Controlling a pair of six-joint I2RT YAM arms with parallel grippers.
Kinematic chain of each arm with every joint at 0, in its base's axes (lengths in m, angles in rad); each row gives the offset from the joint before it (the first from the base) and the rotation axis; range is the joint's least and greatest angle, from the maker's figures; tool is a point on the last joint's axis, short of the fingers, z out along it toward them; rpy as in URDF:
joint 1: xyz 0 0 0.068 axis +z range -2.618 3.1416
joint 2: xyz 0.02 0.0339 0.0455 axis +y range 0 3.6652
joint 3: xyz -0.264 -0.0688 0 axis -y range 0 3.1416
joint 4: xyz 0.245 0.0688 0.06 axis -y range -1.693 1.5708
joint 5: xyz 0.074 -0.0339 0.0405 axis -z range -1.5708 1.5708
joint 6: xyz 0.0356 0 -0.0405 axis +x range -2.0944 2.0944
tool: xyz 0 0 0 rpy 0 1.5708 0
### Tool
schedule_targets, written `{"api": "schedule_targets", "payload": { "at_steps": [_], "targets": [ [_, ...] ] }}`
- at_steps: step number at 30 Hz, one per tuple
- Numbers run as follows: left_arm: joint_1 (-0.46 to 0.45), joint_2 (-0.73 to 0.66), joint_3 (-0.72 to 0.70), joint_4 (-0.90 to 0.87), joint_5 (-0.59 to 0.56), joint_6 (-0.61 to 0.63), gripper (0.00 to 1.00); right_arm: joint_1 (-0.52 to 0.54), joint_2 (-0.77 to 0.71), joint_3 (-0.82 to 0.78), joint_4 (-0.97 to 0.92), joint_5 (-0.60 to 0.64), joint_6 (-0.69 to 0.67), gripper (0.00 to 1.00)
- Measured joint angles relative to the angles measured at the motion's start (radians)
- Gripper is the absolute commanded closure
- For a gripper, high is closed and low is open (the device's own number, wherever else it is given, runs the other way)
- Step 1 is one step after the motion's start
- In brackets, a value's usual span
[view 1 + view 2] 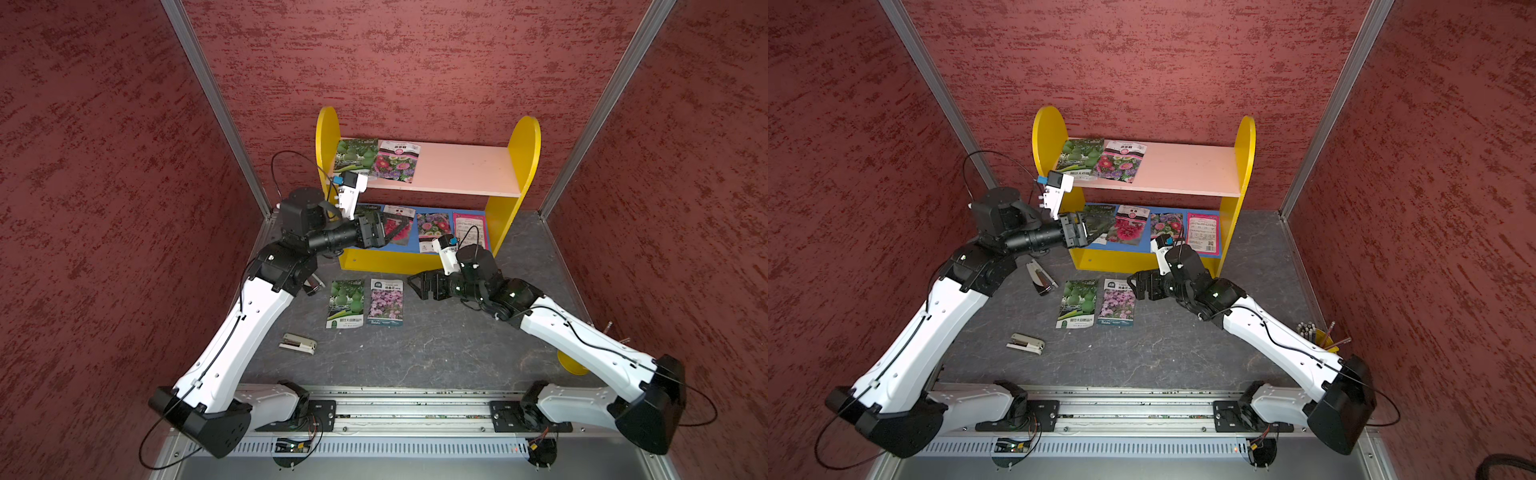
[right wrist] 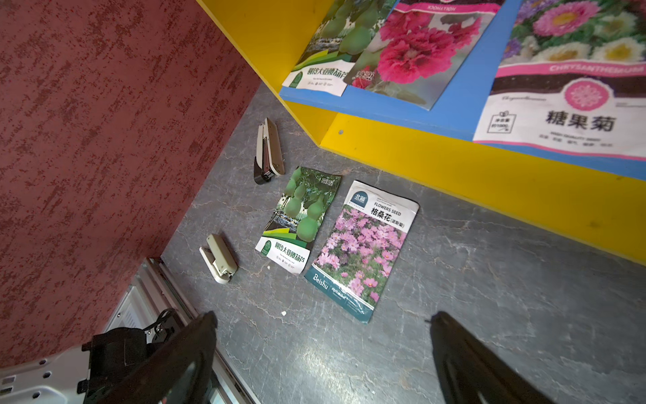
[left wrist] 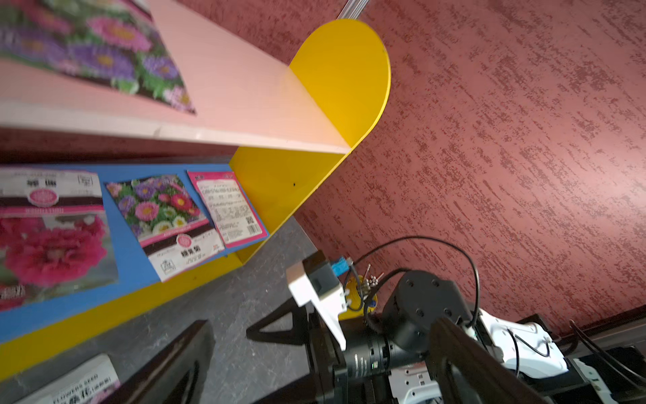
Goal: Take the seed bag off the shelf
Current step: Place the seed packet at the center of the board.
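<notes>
Inside red walls, grey marbled tabletop, yellow shelf, left claw, right claw both spread

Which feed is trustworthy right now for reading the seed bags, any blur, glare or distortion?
Left wrist view: soft all over, the hollyhock seed bag on the blue lower board smeared. Right wrist view: sharper, cosmos seed bag lettering legible, pale sheen on the table. Both top views: evenly lit, corner post leaning from wide-angle distortion.

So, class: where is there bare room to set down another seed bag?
Free: the upper board between the flower bag and the right side panel; the table nearer than the cosmos bag. Crowded: the lower board, four bags.
</notes>
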Motion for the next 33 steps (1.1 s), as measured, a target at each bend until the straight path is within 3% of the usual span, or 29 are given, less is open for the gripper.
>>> {"api": "schedule_targets", "payload": {
  "at_steps": [10, 22, 33],
  "targets": [
    [-0.025, 0.279, 0.43, -0.15, -0.231, 0.153, 0.0, 0.0, -0.03, 0.0, -0.051, 0.02, -0.026, 0.02],
    [-0.102, 0.545, 0.767, -0.29, -0.571, 0.363, 0.0, 0.0, -0.056, 0.0, -0.072, 0.059, -0.046, 0.02],
    [-0.123, 0.745, 0.979, -0.386, -0.771, 0.454, 0.0, 0.0, -0.09, 0.0, -0.087, 0.084, -0.058, 0.02]
  ]
}}
